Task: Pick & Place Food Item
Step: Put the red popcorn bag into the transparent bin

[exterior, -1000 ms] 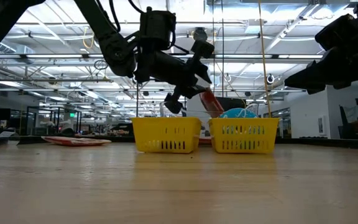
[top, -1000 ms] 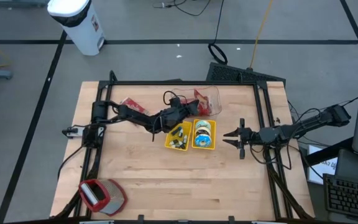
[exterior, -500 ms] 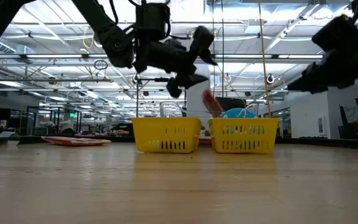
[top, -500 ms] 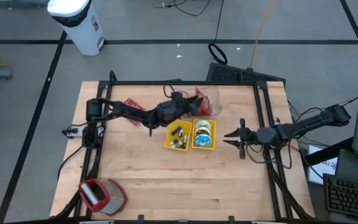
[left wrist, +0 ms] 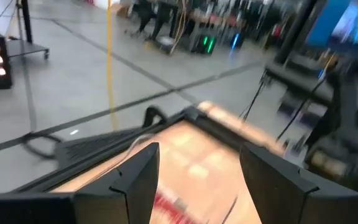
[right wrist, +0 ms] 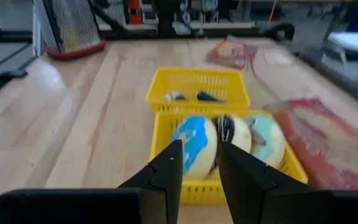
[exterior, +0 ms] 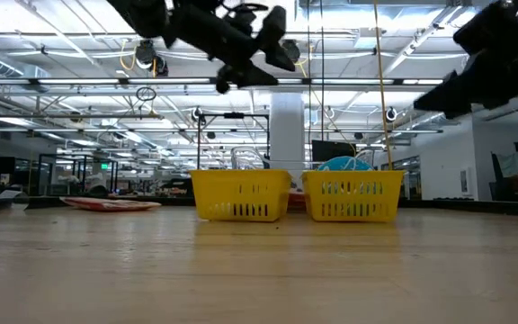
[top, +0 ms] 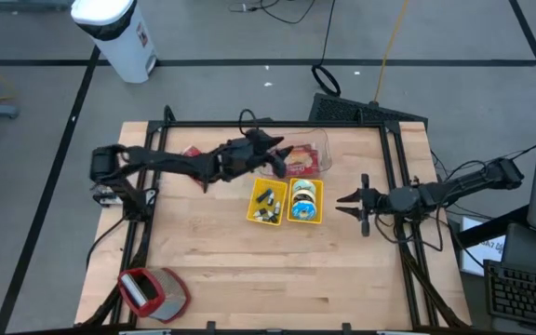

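Lying below left tool [top: 277, 152]: snacks [top: 268, 205]

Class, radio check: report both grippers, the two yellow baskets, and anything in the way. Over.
Left gripper open, empty, raised behind the baskets. Right gripper waiting beside the right basket, holding nothing. Left basket holds small items. Nothing blocking either basket.

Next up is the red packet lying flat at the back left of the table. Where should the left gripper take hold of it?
Probably the red packet's exposed edge, coming straight down. It lies flat on the table, leaving no side to pinch, and part of it sits under the left arm. The left gripper hangs open and empty nearby, above the clear container.
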### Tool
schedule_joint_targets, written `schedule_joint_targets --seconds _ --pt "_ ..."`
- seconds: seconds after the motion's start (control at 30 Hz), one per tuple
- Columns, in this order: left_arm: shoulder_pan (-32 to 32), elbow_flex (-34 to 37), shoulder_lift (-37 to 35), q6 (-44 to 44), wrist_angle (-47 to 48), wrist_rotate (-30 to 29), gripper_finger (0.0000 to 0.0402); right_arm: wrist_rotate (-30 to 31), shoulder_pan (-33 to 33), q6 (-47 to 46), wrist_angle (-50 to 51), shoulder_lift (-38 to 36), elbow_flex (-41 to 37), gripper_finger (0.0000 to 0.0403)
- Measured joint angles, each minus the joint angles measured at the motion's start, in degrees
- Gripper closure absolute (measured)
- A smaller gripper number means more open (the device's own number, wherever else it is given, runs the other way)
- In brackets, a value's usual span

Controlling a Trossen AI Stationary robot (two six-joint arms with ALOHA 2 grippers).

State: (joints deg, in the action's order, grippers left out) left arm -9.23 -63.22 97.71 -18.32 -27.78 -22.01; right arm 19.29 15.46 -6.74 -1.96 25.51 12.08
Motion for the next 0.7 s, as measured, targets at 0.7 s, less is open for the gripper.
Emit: schedule_joint_targets --seconds 0.7 --pt "-1.86 1.09 -18.38 -34.97 85.94 -9.43 0.0176 1.62 0.0 9.59 3.97 -1.46 8.19 0.0312"
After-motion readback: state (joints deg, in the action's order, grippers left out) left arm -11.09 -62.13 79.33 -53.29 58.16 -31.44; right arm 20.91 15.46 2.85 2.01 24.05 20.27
